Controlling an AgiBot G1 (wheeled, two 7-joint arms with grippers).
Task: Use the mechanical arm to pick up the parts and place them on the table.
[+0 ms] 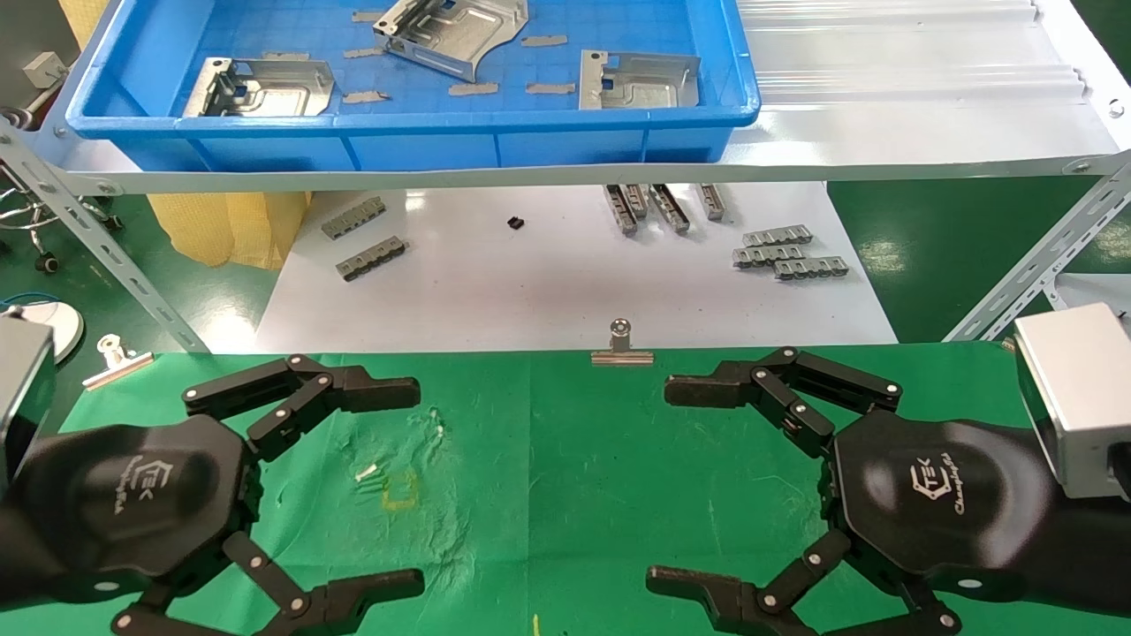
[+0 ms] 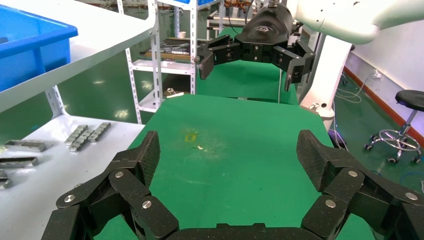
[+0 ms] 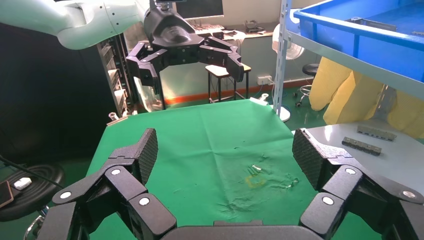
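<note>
Left pincer (image 1: 402, 486) and right pincer (image 1: 680, 486) hover spread apart, empty, over the green table (image 1: 565, 459). Three ribbed silver parts (image 1: 261, 87) lie in the blue tray (image 1: 424, 146) on the shelf beyond, among thin grey slips (image 1: 473, 88).

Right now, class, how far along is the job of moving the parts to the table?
Done: nothing; no part lies on the table. In hand: nothing; the left gripper and right gripper hover open and empty over the cloth. Left: all three parts lie in the blue tray.
</note>
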